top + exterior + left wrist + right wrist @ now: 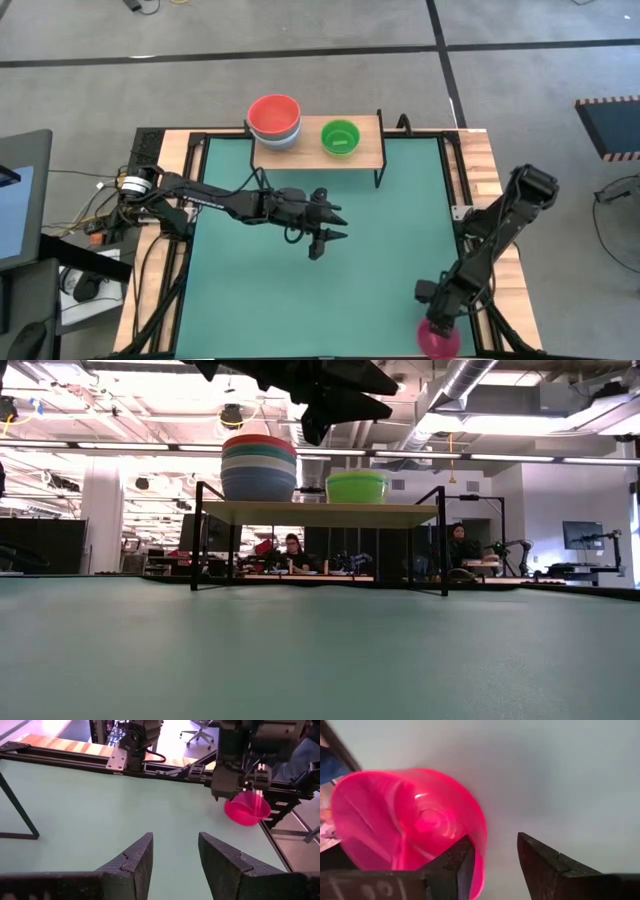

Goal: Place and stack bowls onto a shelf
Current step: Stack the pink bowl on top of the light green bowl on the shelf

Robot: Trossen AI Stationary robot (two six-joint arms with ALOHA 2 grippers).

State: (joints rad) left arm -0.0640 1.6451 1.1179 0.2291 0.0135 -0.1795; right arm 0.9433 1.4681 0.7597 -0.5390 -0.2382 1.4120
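Note:
The shelf [370, 152] stands at the table's far edge. On it is a stack of larger bowls [274, 120] with the red one on top; the low view shows teal, white and blue under it [259, 468]. A green bowl [339, 137] sits beside the stack. The magenta bowl [441, 342] rests near the table's near right corner. My right gripper [435, 322] is open right above it, one finger inside the bowl and one outside. My left gripper [338, 228] hovers open over the table's middle, touching nothing. My right gripper [495, 850] comes at the magenta bowl from above, its fingers standing across the rim [481, 845]. One finger [455, 865] is inside the bowl, close to the wall; the other [545, 865] is outside and apart. Whether the inner finger touches the wall, I cannot tell.
The green mat [300, 300] is bare between the shelf and the magenta bowl. Black rails and wooden borders [480, 160] frame the table. The shelf's thin black legs [444, 550] stand on the mat. People sit in the room beyond the table [293, 550].

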